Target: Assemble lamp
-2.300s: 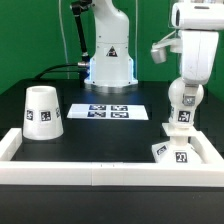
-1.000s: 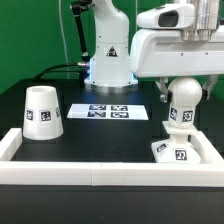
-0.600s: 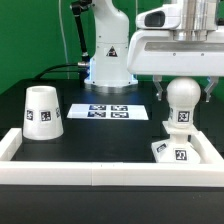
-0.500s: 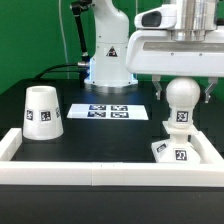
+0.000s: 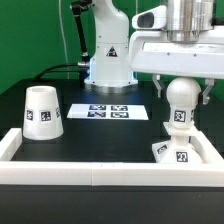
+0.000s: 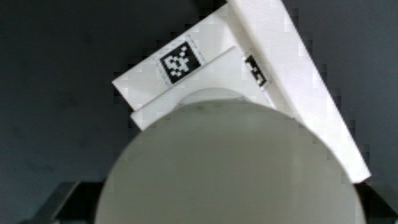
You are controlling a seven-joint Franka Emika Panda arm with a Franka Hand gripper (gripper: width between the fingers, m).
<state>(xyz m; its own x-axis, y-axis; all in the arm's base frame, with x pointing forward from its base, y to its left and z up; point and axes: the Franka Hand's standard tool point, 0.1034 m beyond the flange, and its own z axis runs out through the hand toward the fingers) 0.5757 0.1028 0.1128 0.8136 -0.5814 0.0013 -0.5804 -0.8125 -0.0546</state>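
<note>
I am looking into a robotics lab cell. A black tabletop is lying below the jaws, with a white rail frame fencing it. A marker board is sitting apart from the jaws, and beyond them a green curtain is hanging behind the arm's pedestal.

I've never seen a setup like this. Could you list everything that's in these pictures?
lamp shade: one, white with black-white tags, standing wide end down on the exterior view's left.
bulb: one, white, upright on the exterior view's right, above the base.
base: one, white, tagged, below the bulb by the frame's corner.
marker board: one, white with tags, flat at mid-table.
rail frame: one, white, along the table's near edge and sides.
table: one, black.
robot arm: one, white, its foot at the back.
tool: one, closed on the bulb, a finger on either side.
</note>
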